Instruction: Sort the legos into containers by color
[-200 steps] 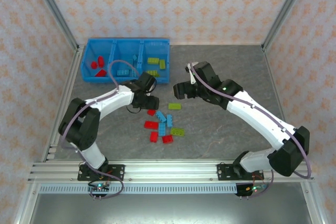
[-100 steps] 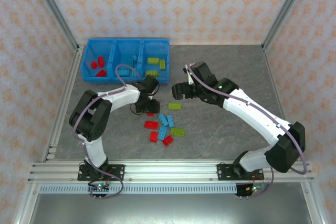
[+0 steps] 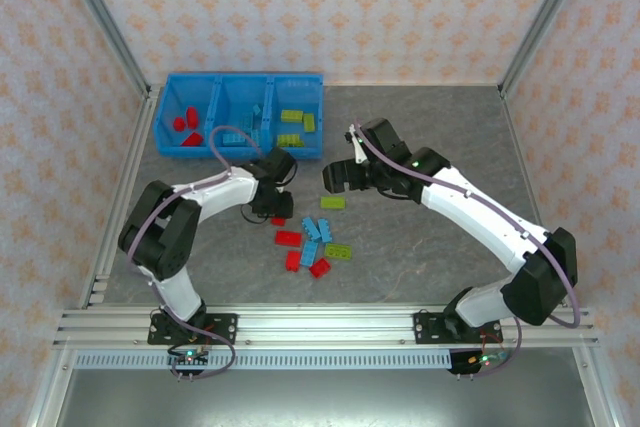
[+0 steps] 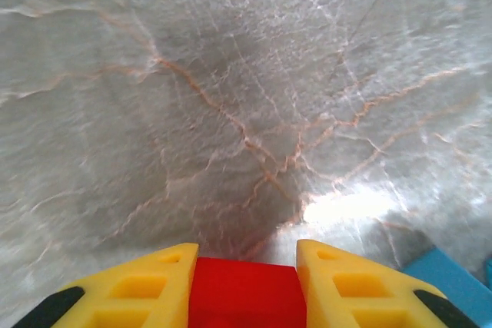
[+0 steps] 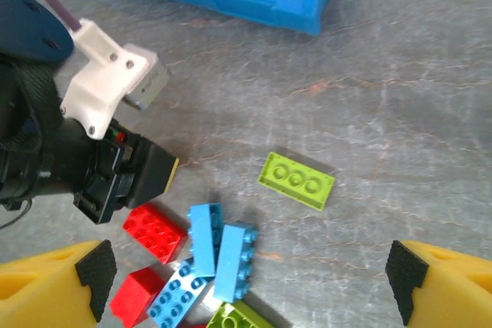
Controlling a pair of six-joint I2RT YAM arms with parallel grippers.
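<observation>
Looking from above, we find the left gripper (image 3: 272, 209) among loose legos (image 3: 316, 232), bin (image 3: 240, 152) upper left; left wrist: it pinches a red lego (image 4: 243, 296) that may slip if swung fast; right wrist: right gripper (image 5: 250, 270) spread above a green lego (image 5: 297, 180), may clip its close neighbour.

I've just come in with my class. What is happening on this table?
Two robot arms are sorting lego bricks by color into a blue bin with three compartments. The left gripper is shut on a red lego brick, low over the table. The right gripper hangs open above a lone yellow-green brick. Other loose bricks lie in a small pile nearby, not yet sorted.
</observation>
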